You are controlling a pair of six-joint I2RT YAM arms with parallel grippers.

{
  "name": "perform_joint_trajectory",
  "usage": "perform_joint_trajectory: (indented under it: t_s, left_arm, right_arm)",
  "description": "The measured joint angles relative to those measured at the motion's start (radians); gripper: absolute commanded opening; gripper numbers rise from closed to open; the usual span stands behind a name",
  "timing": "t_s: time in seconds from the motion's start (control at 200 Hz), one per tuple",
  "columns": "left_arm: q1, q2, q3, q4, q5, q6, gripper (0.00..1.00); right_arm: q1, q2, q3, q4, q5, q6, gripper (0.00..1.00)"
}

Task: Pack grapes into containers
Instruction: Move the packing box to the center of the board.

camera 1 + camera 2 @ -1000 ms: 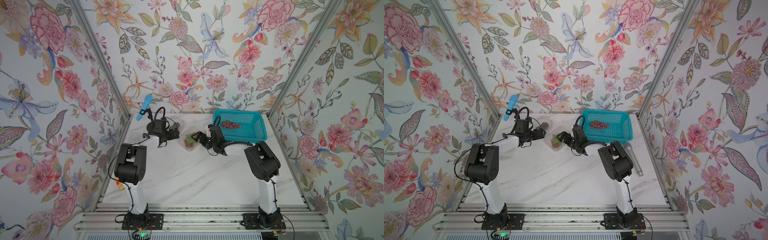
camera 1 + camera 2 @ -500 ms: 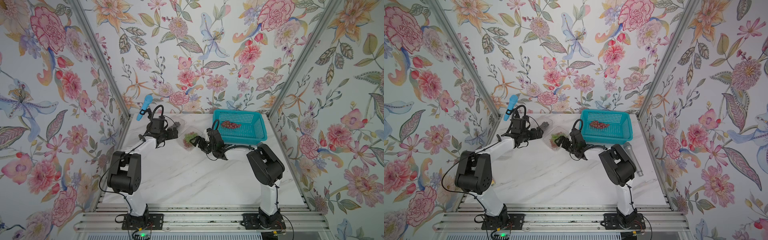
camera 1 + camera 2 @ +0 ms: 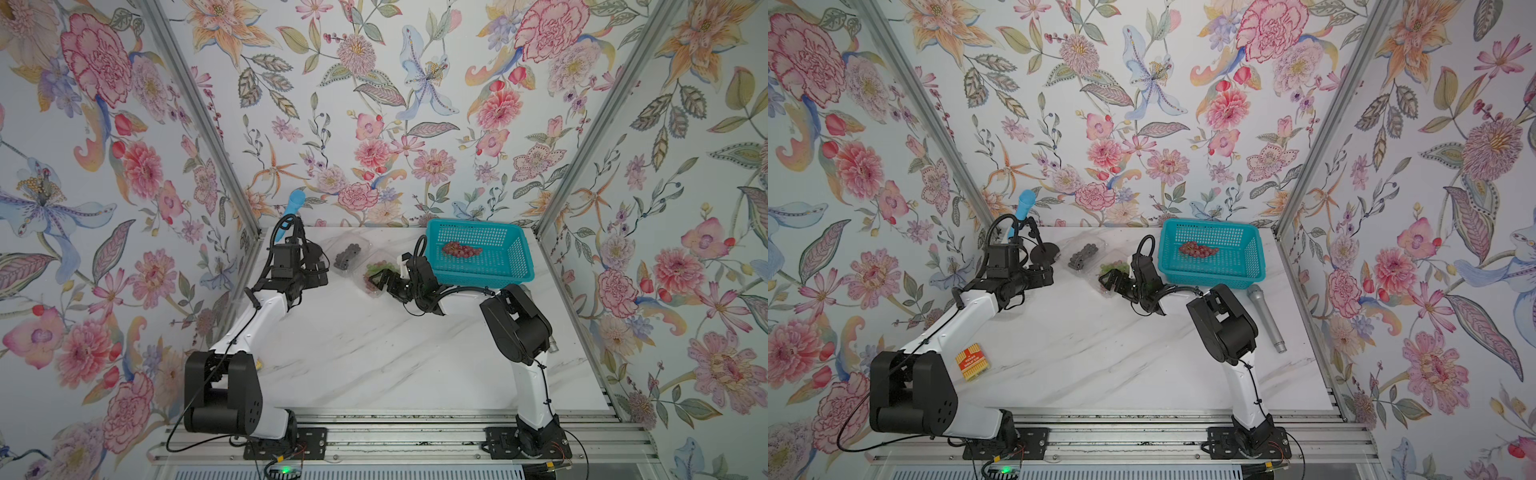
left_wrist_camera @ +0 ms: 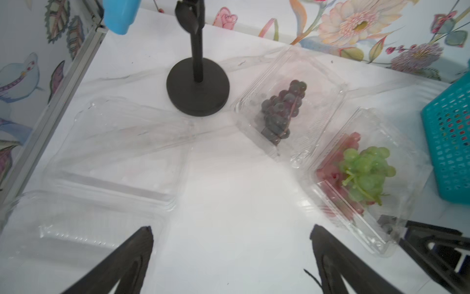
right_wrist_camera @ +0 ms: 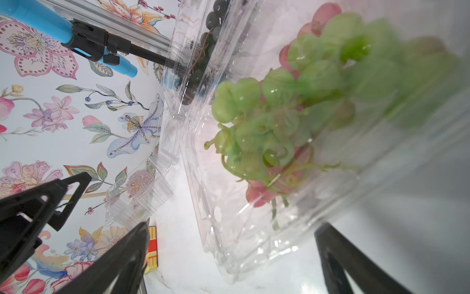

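Beside the containers (image 4: 318, 84), fingers (image 4: 132, 254) stand wide open.

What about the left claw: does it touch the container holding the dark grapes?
Apart. The left wrist view shows bare table between the left claw and the container of dark grapes.

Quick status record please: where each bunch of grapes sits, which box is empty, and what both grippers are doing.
dark grapes: in a clear box beside the black stand
green grapes: in the next box, over red ones
red bunch: in the teal basket
third box: empty
left gripper: open, holding nothing
right gripper: open, at the green grapes' box
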Motion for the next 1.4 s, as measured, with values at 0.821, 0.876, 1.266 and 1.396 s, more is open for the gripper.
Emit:
perform_joint_trajectory:
  t_s: [0.821,0.876,1.266,1.396]
  left_arm:
    - [0.135,0.018,-0.238,-0.047,0.169,0.031,1.0]
    - [0.105,0.041,-0.251,-0.026,0.192,0.013,1.0]
    - [-0.153,0.244,-0.153,0.153,0.266,-0.142,1.0]
    - [-0.254,0.303,-0.1,0.214,0.289,-0.205,1.0]
  right_arm:
    - [-0.059,-0.179,-0.246,0.052,-0.06,-0.063,1.0]
    - [-0.063,-0.179,-0.259,0.053,-0.063,-0.063,1.0]
    - [-0.131,-0.219,-0.364,0.075,-0.077,-0.064,1.0]
    - [-0.189,-0.259,-0.42,0.075,-0.079,-0.065,1.0]
